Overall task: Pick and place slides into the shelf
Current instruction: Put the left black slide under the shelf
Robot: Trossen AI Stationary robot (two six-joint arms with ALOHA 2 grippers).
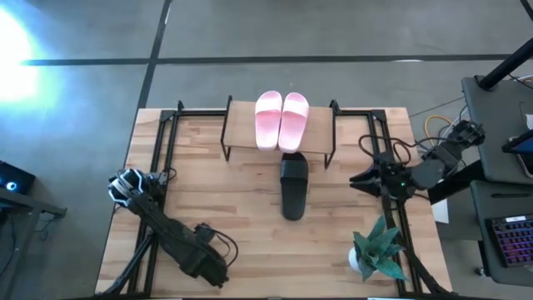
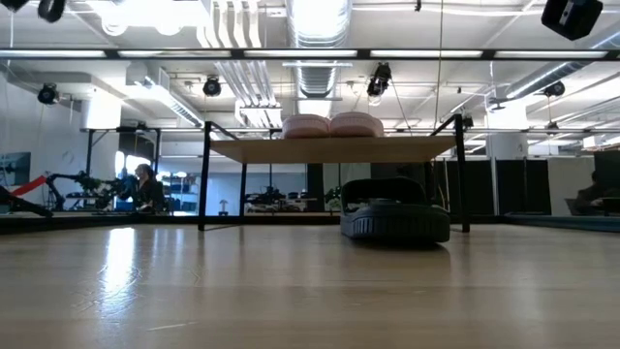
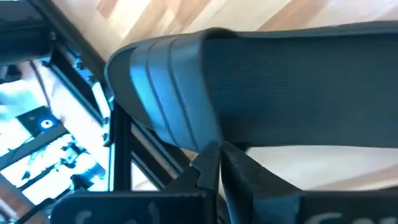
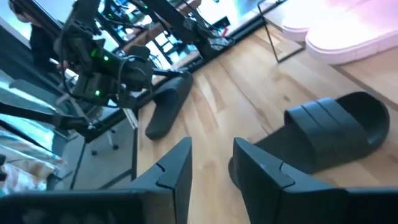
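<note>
At the left of the high view, the left hand [image 1: 125, 187] sits near the worktop's [image 1: 216, 217] left edge, its fingers clamped on a black slide [image 3: 273, 87] that fills its wrist view. In the upper middle, two pink slides [image 1: 281, 118] lie side by side on the shelf [image 1: 241, 133], and another black slide [image 1: 293, 187] lies on the worktop just below, its top end under the shelf. At the right edge, the right hand [image 1: 360, 179] hovers with fingers apart, holding nothing.

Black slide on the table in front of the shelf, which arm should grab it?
Right: the right hand is open, empty, facing that slide; the left hand is shut on the other black slide.
</note>
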